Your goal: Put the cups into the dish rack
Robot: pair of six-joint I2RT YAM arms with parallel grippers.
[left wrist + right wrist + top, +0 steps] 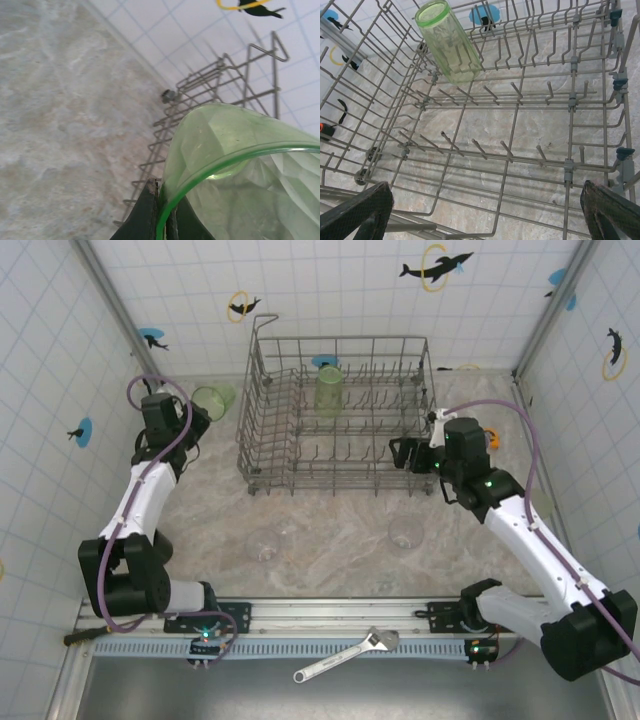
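Observation:
The grey wire dish rack [262, 430] stands at the back middle of the table. One translucent green cup [329, 390] sits upside down among its far tines; in the right wrist view this cup [449, 42] leans at the upper left. My left gripper [200, 408] is left of the rack, shut on the rim of a second green cup [214, 397]. In the left wrist view its fingers [145, 215] pinch that cup's wall [240, 170]. My right gripper [402, 454] hangs open over the rack's front right corner, its fingers [360, 210] wide apart above the rack wires [520, 100].
Two clear cups stand on the table in front of the rack, one at the left [268, 540] and one at the right [405, 533]. A wrench [345, 655] lies on the near rail. An orange object [490, 437] sits behind the right arm. Tiled walls close in three sides.

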